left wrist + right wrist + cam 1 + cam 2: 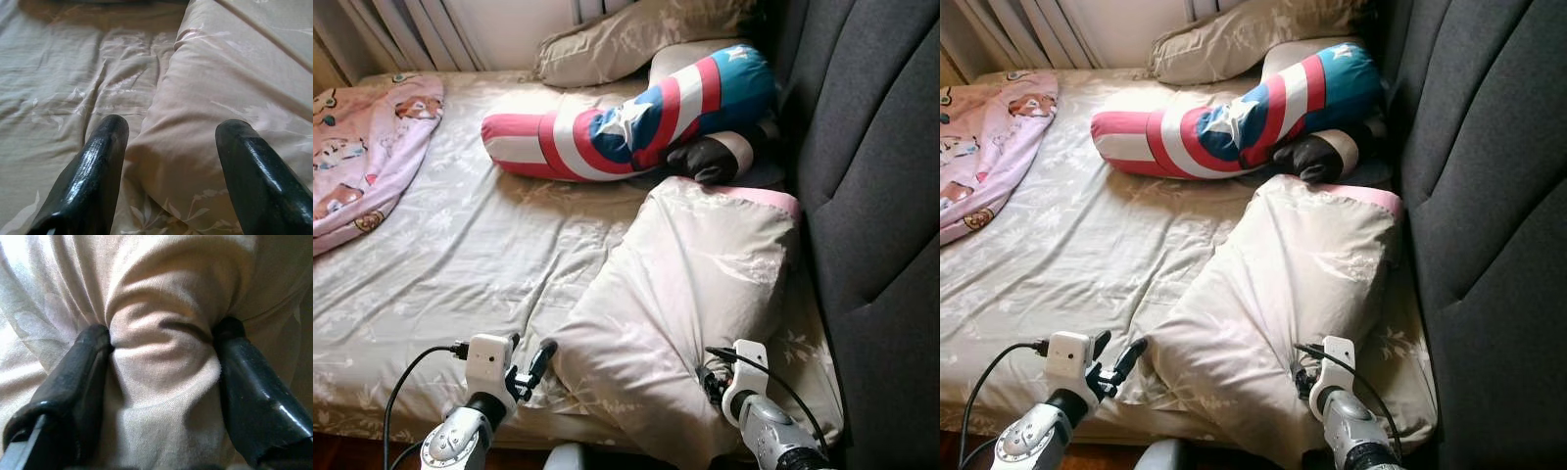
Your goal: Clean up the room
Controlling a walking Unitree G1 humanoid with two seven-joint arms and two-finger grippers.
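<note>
Partly buried, right pincer (161, 340) tips bunching pillow (685, 284); left pincer (168, 129) open, empty

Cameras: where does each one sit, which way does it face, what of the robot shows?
Left eye: head, looking down at the bed; left gripper and right gripper at the beige pillow.
Right eye: the stereo twin, same scene.
Left wrist: along its open fingers to the pillow's corner and the sheet.
Right wrist: along its fingers, which pinch a fold of pillow fabric.
Shared: all four see that pillow.
</note>
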